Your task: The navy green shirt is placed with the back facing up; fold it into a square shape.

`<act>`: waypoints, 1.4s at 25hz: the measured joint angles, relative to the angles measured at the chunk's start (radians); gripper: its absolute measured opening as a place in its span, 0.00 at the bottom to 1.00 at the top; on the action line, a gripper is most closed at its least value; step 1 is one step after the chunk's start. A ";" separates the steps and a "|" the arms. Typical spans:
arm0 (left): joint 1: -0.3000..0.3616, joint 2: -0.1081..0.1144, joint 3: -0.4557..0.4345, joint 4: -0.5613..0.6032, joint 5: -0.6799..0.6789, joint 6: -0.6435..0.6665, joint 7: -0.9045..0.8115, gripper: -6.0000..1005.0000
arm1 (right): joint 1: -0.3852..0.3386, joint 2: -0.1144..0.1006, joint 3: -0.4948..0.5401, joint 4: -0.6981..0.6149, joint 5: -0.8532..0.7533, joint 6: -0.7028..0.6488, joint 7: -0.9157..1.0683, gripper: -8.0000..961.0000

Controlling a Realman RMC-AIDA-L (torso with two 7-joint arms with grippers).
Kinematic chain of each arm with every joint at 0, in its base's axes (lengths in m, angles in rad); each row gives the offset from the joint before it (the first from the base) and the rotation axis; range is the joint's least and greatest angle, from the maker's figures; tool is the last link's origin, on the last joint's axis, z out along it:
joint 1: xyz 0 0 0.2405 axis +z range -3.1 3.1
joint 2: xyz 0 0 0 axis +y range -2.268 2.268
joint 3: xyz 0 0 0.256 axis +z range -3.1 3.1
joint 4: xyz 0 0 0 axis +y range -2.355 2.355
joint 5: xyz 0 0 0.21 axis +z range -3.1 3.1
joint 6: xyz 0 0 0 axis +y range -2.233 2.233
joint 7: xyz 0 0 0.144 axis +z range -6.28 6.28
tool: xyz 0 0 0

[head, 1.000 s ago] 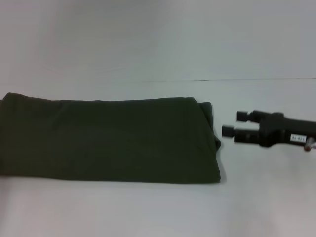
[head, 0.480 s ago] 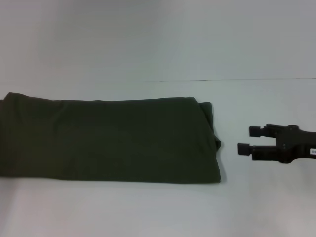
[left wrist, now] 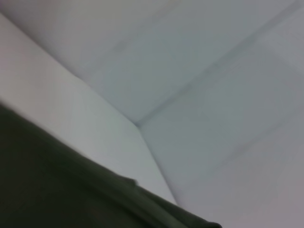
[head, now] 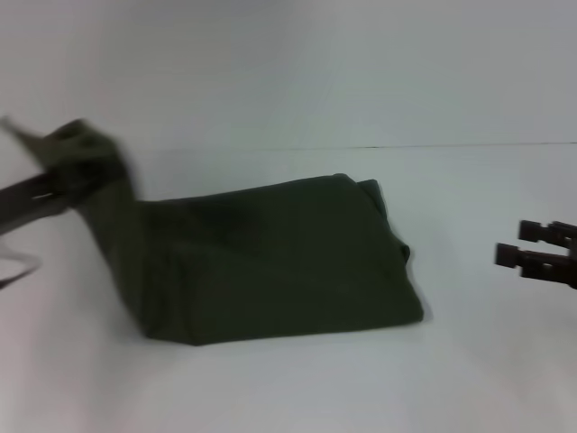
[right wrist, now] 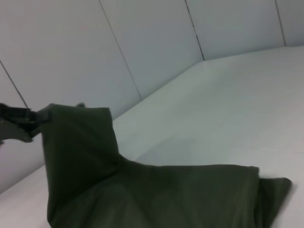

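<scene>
Navy green shirt (head: 279, 262) no longer lying as a flat long band on the tabletop (head: 297, 379): left end now lifting off the surface, bunching and peaking high at the left, right end resting down. Left claw (head: 68, 176) clamping that raised end, blurring with motion. Right claw (head: 532, 257) retreating toward the right edge, prongs apart, gripping nothing. Probably starting the crosswise fold, left end over toward the right. No lettering, brand or label readable anywhere.
</scene>
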 joint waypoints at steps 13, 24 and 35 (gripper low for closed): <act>-0.439 -0.025 0.492 -0.619 -0.372 -0.427 0.253 0.04 | -0.104 -0.050 0.077 -0.067 -0.006 -0.118 -0.037 0.94; -0.418 -0.025 0.337 -0.958 -0.557 -0.310 0.648 0.08 | -0.010 -0.036 0.067 -0.065 -0.070 -0.116 -0.012 0.94; -0.244 -0.023 0.376 -0.756 -0.545 0.004 0.659 0.59 | 0.026 -0.045 0.060 -0.056 -0.079 0.007 0.229 0.94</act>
